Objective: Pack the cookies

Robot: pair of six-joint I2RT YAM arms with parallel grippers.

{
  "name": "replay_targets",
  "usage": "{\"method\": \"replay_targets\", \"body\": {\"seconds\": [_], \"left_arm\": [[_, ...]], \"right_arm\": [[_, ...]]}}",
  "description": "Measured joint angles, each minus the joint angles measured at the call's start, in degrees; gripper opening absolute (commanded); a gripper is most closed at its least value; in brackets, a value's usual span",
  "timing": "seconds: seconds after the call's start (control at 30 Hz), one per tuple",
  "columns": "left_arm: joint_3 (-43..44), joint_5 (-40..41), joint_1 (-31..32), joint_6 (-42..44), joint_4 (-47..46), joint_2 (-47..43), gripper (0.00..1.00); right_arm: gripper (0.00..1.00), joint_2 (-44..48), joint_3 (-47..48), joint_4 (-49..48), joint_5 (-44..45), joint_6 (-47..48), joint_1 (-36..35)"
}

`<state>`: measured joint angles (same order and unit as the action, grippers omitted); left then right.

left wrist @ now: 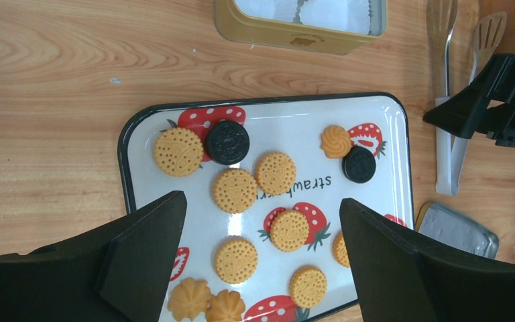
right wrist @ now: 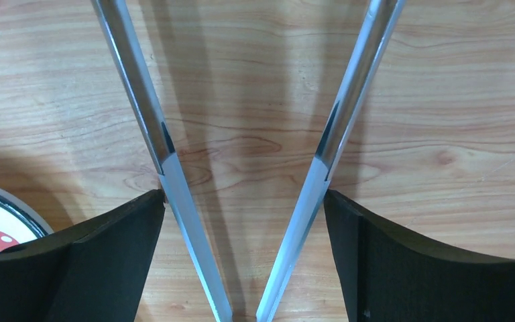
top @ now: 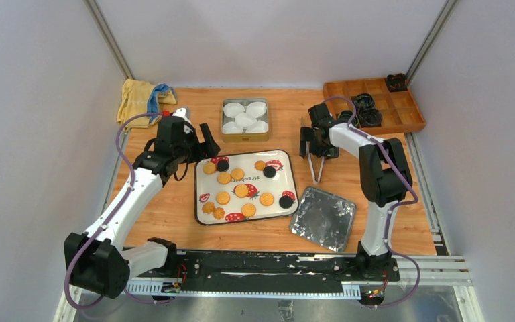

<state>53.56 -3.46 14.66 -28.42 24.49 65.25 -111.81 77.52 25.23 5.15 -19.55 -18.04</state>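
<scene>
The cookies (top: 241, 191) lie spread on a white strawberry-print tray (top: 294, 194): several golden round ones, a few black ones and a few flower-shaped ones. My left gripper (top: 201, 142) hovers open over the tray's far left corner. In the left wrist view the cookies (left wrist: 235, 190) lie on the tray (left wrist: 288, 124) below my open, empty left gripper (left wrist: 261, 208). My right gripper (top: 314, 146) stands open astride metal tongs (top: 317, 169) lying on the table. In the right wrist view the tongs' two arms (right wrist: 151, 114) run between the right gripper's (right wrist: 245, 201) wide-spread fingers, close to their tips.
A gold tin (top: 245, 136) holding white paper cups stands behind the tray. Its silver lid (top: 323, 218) lies to the right of the tray. A wooden organizer (top: 402, 111) sits at the back right, and a yellow and blue cloth (top: 141, 100) at the back left.
</scene>
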Motion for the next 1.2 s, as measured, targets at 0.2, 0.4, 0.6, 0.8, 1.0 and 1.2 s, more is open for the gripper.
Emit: {"method": "replay_targets", "body": {"seconds": [0.2, 0.4, 0.6, 0.8, 1.0, 1.2], "left_arm": [[-0.5, 0.0, 0.0, 0.2, -0.3, -0.2, 0.91], [-1.1, -0.6, 0.0, 0.1, -0.4, -0.2, 0.91], [-1.1, -0.2, 0.0, 0.2, -0.4, -1.5, 0.91], [-1.1, 0.5, 0.0, 0.2, -0.3, -3.6, 0.91], [-1.1, 1.1, 0.0, 0.5, 0.2, -3.8, 0.92], [-0.7, 1.3, 0.0, 0.9, 1.3, -3.8, 0.92]], "right_arm": [[0.81, 0.7, -1.4, -1.5, 0.9, -0.5, 0.0], [0.71, 1.0, -1.6, -1.6, 1.3, -0.5, 0.0], [0.63, 1.2, 0.4, 0.8, 1.4, 0.8, -0.7], [0.61, 1.4, 8.2, 3.4, 1.4, 2.9, -2.6], [0.63, 3.3, 12.8, 6.1, 1.6, 3.7, -3.8], [0.63, 5.5, 14.4, 10.8, 4.3, 4.8, -5.7]]}}
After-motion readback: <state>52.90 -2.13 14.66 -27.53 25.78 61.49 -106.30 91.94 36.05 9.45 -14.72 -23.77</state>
